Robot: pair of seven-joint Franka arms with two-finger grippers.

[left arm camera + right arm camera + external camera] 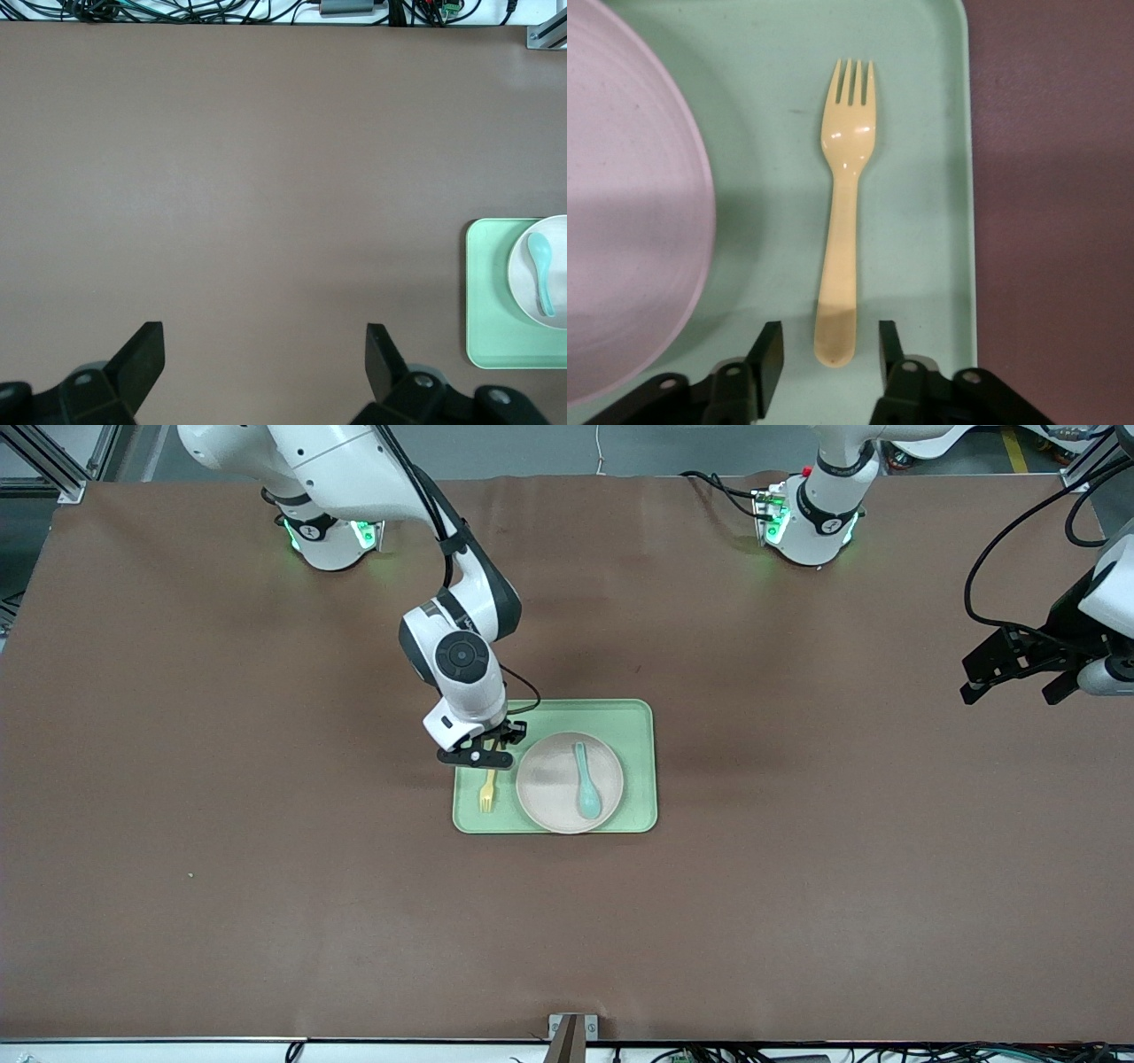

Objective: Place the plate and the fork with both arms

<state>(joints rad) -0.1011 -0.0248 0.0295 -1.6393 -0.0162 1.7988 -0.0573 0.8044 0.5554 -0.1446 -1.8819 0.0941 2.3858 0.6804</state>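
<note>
Two utensils and one dish lie on the rectangular light-green plastic tray (640, 762), which sits near the middle of the brown matte surface (266, 886). On the tray's part nearest the front camera rests the round shallow off-white plate (554, 788), filling most of the half toward the left arm's end. A small teal plastic spoon (585, 782) lies inside the plate, its bowl nearer the camera and its handle pointing toward the robots' bases.

Beside the plate, on the tray's strip toward the right arm's end, lies the small pale-yellow plastic fork (487, 789), flat on the tray and apart from the plate. Its tines point toward the front camera; its handle end points toward the bases. In the right wrist view the fork (843, 204) lies straight, with the plate (629, 204) to one side and the tray's rim (967, 177) to the other.

Over the fork's handle end hovers the right arm's black gripper (483, 751). Its jaws stand narrowly parted, one on each side of the handle tip, not touching it.

Farther toward the left arm's end, well apart from the tray, the left arm's black gripper (1019, 677) hangs over bare surface and waits, its jaws spread wide and holding nothing.
</note>
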